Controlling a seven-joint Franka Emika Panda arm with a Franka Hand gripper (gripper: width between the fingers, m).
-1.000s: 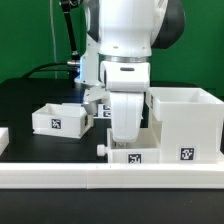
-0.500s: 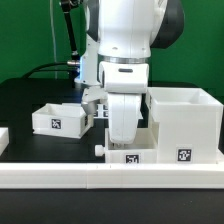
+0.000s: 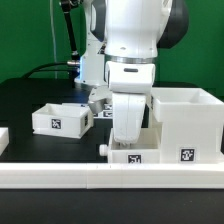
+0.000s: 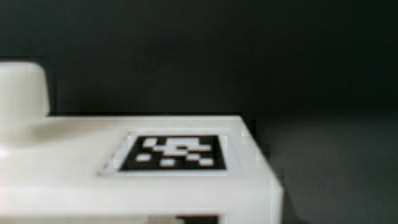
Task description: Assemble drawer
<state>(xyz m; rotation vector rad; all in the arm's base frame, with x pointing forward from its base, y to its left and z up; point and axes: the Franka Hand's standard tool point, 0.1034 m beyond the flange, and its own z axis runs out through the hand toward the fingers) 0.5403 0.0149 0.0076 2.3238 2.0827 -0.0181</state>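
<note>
Looks like the step of gripping one small tray (image 3: 131,156) of the drawer, set at the front just behind the border rail (image 3: 60,178) and just beside the large casing (image 3: 186,124), with a second tray (image 3: 62,119) well apart toward the exterior view's left. Reaches straight down from above, gripper (image 3: 128,140) low over the near tray, and hides the fingers in both views, so cannot tell whether spread or clamped. What it calls for next depends on whether it already has hold of the tray wall near its tag (image 4: 178,152)
</note>
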